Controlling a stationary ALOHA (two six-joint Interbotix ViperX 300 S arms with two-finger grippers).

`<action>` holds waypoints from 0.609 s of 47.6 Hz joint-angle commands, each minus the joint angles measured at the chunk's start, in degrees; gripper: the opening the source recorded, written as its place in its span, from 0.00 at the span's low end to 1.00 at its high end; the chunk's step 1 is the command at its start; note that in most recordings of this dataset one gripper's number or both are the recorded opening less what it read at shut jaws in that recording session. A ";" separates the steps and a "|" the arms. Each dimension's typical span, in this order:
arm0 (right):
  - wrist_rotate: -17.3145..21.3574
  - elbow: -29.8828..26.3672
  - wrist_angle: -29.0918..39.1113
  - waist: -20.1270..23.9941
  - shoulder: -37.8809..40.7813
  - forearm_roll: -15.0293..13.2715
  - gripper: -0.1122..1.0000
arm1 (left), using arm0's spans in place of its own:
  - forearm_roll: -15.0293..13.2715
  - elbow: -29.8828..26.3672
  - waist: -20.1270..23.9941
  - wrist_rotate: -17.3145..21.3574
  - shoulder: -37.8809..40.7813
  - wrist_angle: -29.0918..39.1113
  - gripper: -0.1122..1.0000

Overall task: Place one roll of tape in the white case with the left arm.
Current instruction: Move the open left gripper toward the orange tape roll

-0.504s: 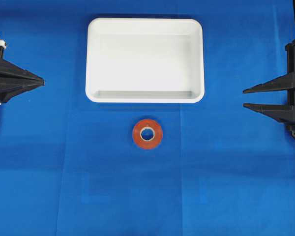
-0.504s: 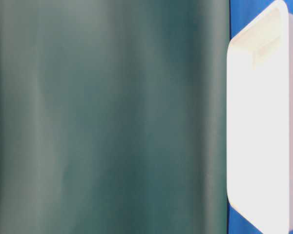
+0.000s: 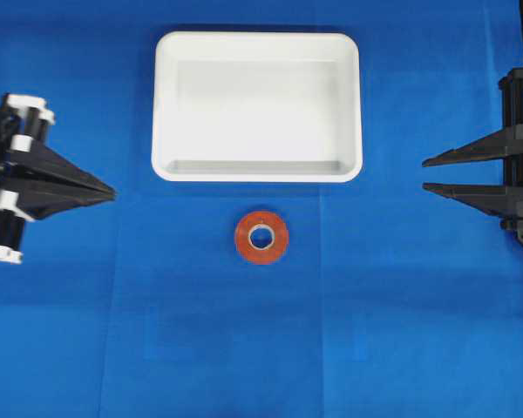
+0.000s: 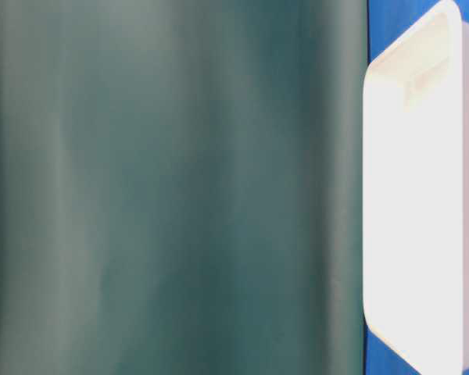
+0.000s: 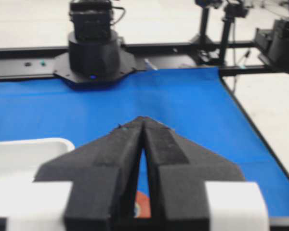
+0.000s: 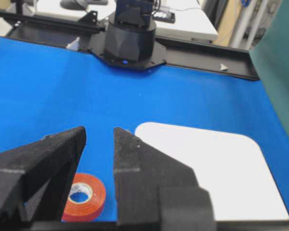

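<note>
The orange-red roll of tape (image 3: pixel 261 236) lies flat on the blue cloth just in front of the white case (image 3: pixel 257 170), which holds nothing. My left gripper (image 3: pixel 113 192) is shut and empty at the left, its tip pointing right, well short of the roll. Through the left wrist view a sliver of the roll (image 5: pixel 143 205) shows between the closed fingers, with my left gripper's tip (image 5: pixel 143 118) above the cloth. My right gripper (image 3: pixel 425 173) stands open at the right edge. From its wrist view the right gripper (image 6: pixel 99 134) frames the roll (image 6: pixel 83 197) and the case (image 6: pixel 216 163).
A dark green curtain (image 4: pixel 172 187) fills most of the table-level view, with the case's rim (image 4: pixel 375 195) at its right. The arm bases (image 5: pixel 94 48) (image 6: pixel 130 41) sit at the cloth's ends, on black frame rails.
My left gripper has advanced to the right toward the middle and swung slightly, still shut. The right gripper, the roll and the case have stayed in place.
</note>
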 commanded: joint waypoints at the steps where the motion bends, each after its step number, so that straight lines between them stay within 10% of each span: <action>1: -0.09 -1.49 -0.09 -0.18 0.53 0.00 0.01 | 0.18 -2.99 -0.44 -0.35 4.22 -2.64 0.11; 8: -0.09 -1.32 -0.09 -0.35 0.88 0.00 0.01 | 0.18 -6.77 -1.76 -0.79 11.51 -4.04 0.20; 21: -0.26 -1.23 0.09 -0.53 1.05 0.00 0.01 | 0.26 -16.61 -3.96 -3.52 25.22 0.26 0.86; 29: -0.35 -1.23 0.97 -0.53 1.05 0.00 0.01 | 0.18 -23.91 -3.96 -7.47 33.31 11.43 0.88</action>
